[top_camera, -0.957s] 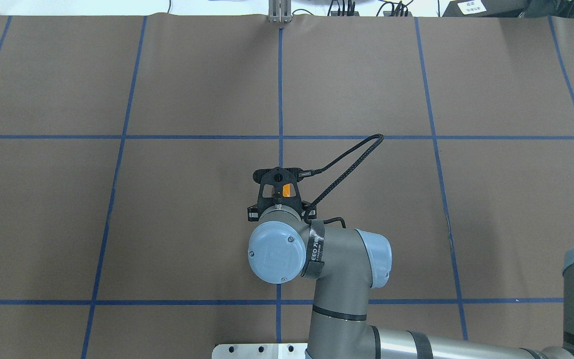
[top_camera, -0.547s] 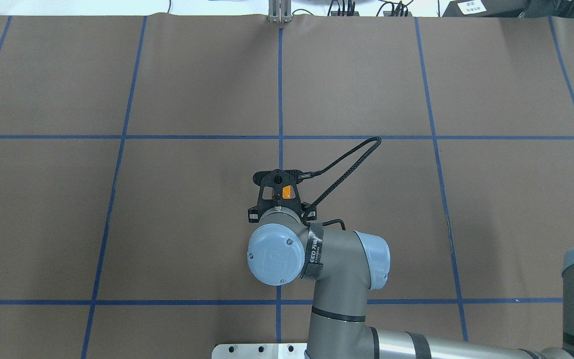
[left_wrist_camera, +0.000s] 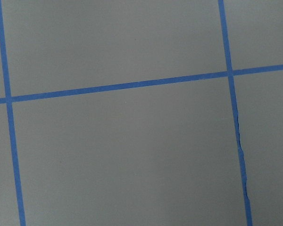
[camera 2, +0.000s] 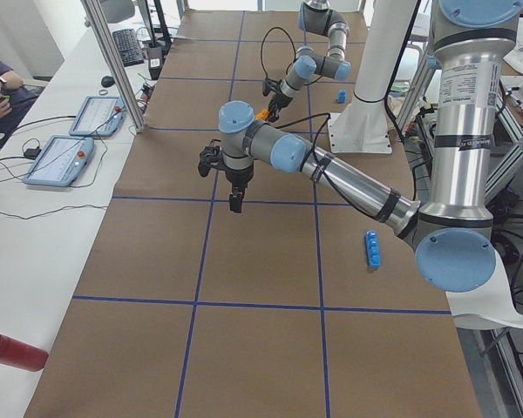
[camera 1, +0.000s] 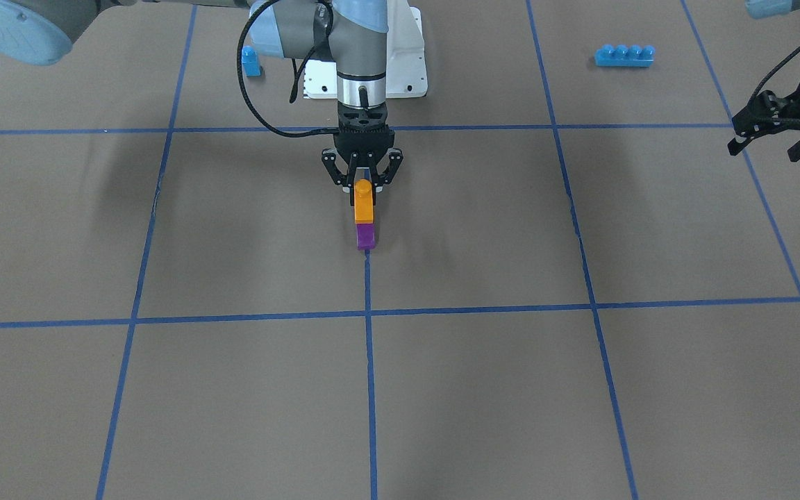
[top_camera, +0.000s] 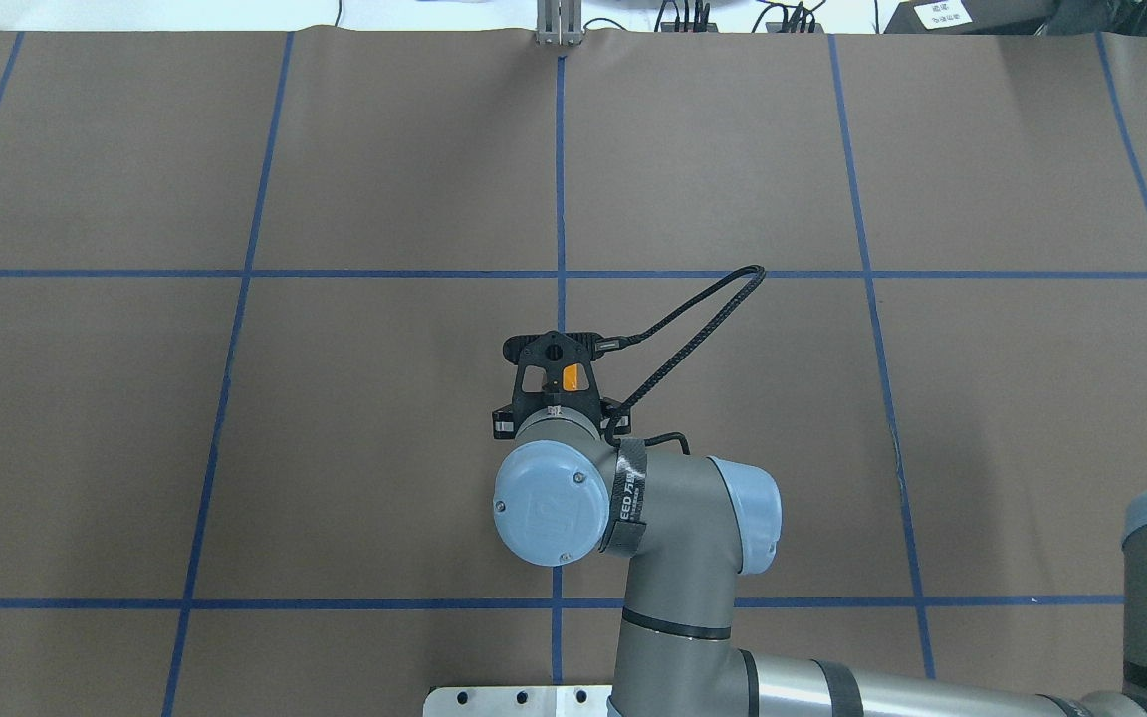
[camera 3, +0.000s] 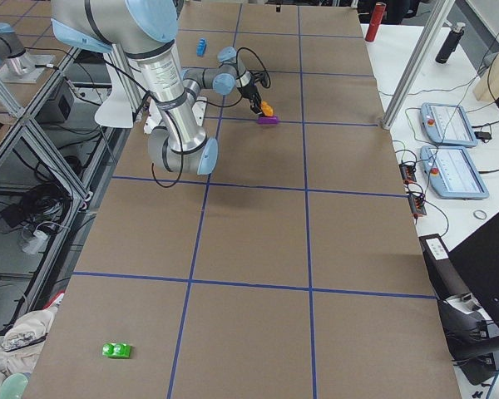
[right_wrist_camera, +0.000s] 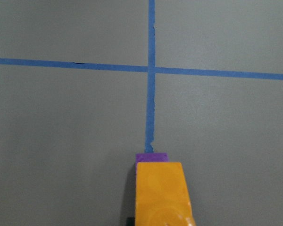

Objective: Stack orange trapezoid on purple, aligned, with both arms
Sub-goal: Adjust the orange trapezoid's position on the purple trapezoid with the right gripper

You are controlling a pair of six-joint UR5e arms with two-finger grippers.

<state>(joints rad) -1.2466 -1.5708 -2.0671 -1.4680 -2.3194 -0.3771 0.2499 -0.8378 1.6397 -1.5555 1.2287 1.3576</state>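
Brown table (camera 1: 511, 396) with blue tape lines (camera 1: 370, 389) fills every view. Orange (camera 1: 364, 206) sits right on top of purple (camera 1: 366, 237), and purple rests on the table at the end of a tape line. From the front their sides look lined up, so I think the stacking is nearly done. Right claw (camera 1: 364, 189) comes down at a slant from above. Its fingers pinch the top of orange, one on each side, likely to hold it straight while it is pushed on. So orange is between the fingers, and purple is just under them, not touched. Left claw (camera 1: 764, 146) hangs far off to the side, fingers apart, with nothing in it, likely so it is out of the way
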